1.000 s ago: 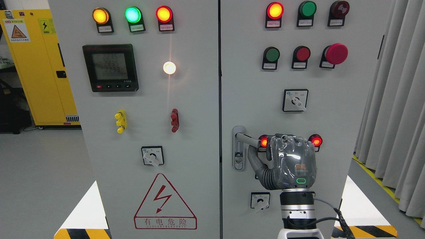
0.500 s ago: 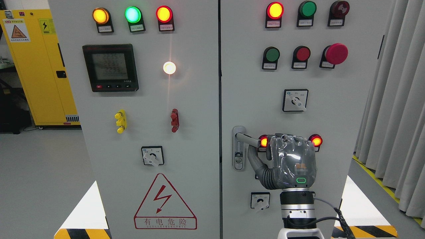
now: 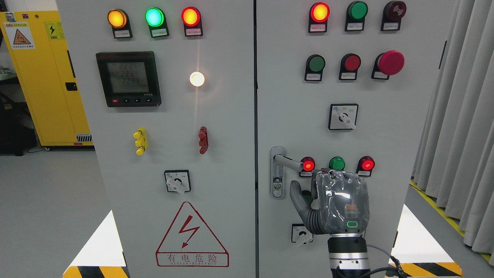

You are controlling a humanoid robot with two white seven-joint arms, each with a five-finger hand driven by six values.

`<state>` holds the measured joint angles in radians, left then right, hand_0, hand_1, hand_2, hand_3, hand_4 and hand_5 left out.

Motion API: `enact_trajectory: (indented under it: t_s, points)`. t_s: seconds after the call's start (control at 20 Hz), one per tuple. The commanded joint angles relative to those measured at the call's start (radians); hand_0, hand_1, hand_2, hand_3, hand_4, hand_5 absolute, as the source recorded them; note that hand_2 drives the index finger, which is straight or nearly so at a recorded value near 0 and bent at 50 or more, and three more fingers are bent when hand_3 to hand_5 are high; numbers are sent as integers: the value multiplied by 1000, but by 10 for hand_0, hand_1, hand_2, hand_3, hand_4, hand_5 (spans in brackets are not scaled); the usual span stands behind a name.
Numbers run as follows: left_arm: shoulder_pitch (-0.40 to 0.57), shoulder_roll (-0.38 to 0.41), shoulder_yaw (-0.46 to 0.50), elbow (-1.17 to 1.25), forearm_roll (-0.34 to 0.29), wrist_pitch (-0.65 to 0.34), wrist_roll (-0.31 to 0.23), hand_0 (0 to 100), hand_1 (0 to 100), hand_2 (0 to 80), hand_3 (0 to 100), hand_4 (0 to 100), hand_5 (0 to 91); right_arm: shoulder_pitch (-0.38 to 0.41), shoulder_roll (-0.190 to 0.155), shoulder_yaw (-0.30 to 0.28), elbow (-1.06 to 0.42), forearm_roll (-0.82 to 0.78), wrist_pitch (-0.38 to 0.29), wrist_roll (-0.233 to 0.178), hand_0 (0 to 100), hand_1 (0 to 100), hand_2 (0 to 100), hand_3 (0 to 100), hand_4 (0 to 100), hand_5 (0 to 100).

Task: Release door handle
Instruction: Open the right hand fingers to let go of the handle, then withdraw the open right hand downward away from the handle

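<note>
Below the door handle (image 3: 287, 161) my right hand (image 3: 339, 202) hangs apart from it, fingers curled, holding nothing; release looks done, next I'd withdraw.

Grey double-door electrical cabinet (image 3: 231, 162): black digital meter (image 3: 128, 78) reads three lit rows. Amber (image 3: 117, 18), green (image 3: 154, 17) and red (image 3: 190, 16) lamps glow above it. Red mushroom-head button (image 3: 390, 62) at upper right. Yellow steel storage cabinet (image 3: 42, 77) stands far left; grey pleated curtain (image 3: 459, 127) hangs right.
</note>
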<state>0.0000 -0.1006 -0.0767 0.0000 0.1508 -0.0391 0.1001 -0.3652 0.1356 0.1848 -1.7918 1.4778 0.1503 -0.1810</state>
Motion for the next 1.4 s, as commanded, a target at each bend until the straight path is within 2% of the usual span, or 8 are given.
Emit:
enact_trajectory:
  t_s: [0.0,0.05,0.25,0.3,0.35,0.4,0.8,1.35]
  points:
    - [21,1,0,-15,-1,1,0,120,556,0,0,0,0,121,-30,-44,-112,-34,-53,-23,484,437,620,964,899,833]
    - [21,1,0,-15,-1,1,0,120,556,0,0,0,0,138,-31,-47,-121,-36,-72,-29,438,431,410,716,709,488]
    - [21,1,0,-15,-1,1,0,120,556,0,0,0,0,207,-51,-96,-159,-94,-138,-63,462,424,187,360,391,268]
    - [21,-1,0,-15,-1,1,0,120,556,0,0,0,0,207,-53,-117,-161,-112,-167,-69,471,424,186,358,389,268]
    - [21,1,0,-15,-1,1,0,120,556,0,0,0,0,207,-53,-142,-161,-125,-195,-77,487,423,110,241,273,192]
    - [21,-1,0,-15,1,1,0,120,556,0,0,0,0,207,-53,-162,-161,-129,-222,-83,508,413,0,51,70,0]
    - [21,1,0,-15,0,1,0,120,556,0,0,0,0,189,-51,-202,-153,-231,-382,-89,648,349,0,0,0,0]
    - [21,-1,0,-15,1,1,0,120,556,0,0,0,0,187,-39,-202,-158,-277,-390,-100,721,299,0,0,0,0]
